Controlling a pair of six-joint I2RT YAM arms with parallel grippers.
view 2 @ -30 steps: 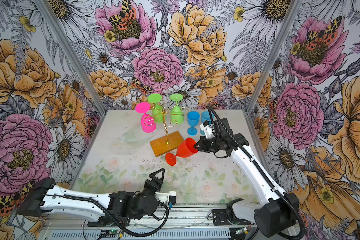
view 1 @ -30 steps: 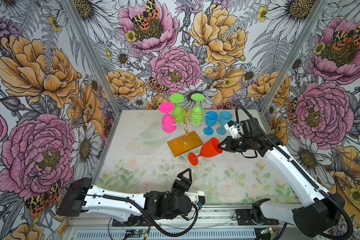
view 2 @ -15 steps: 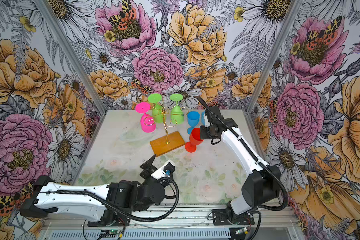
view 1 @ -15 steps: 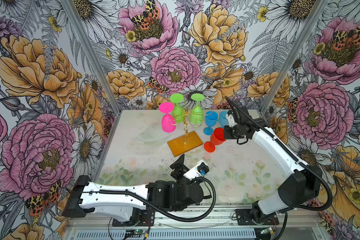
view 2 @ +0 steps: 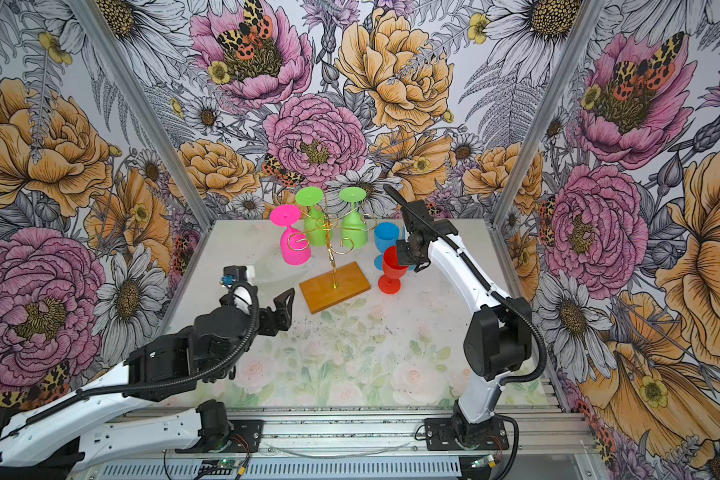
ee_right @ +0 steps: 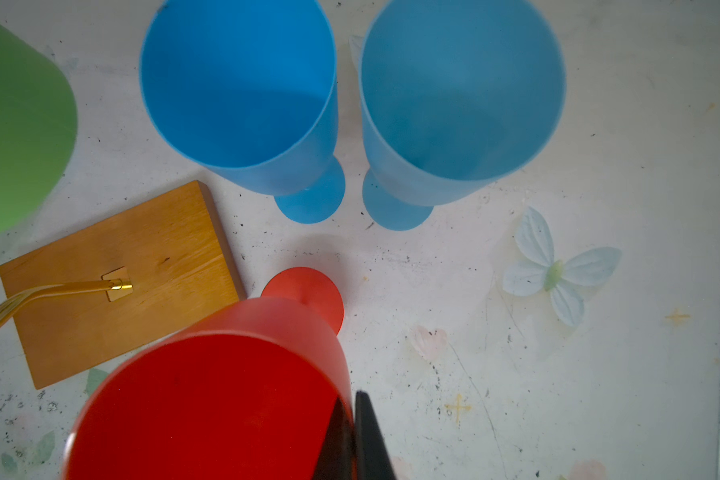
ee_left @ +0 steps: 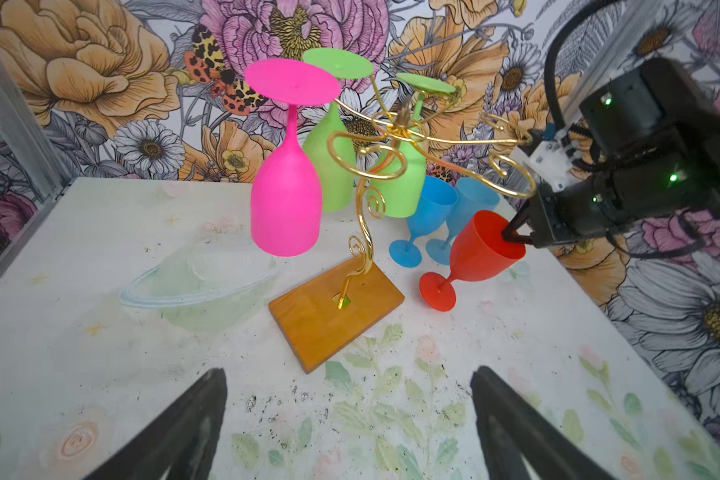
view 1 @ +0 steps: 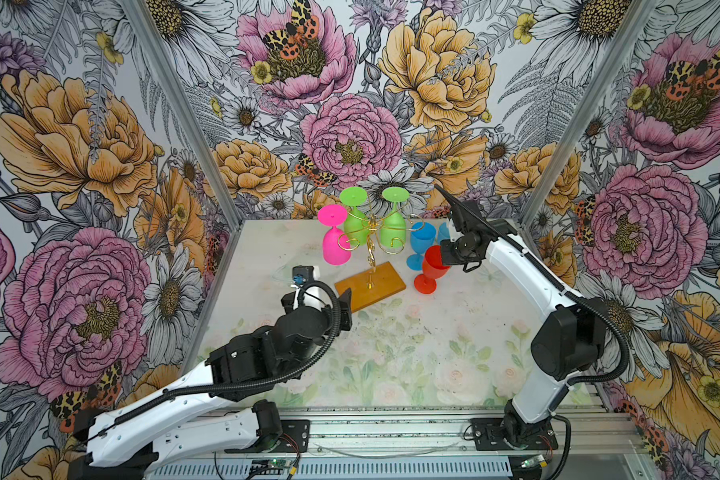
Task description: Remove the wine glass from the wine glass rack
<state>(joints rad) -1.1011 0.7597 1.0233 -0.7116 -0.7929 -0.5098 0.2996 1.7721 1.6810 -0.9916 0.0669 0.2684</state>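
The right jaws grip the rim of the red wine glass (ee_left: 481, 249), tilted just beside the wine glass rack (ee_left: 333, 316); one jaw we see inside its bowl. The left jaws are wide open.

wine glass rack (view 1: 385, 281): gold wire, curled arms on a twisted post, upright on an orange-brown wooden base, toward the table's rear.
red wine glass (view 1: 432, 266): off the rack, tilted, just beside the base, rim pinched by right gripper (ee_left: 512, 235).
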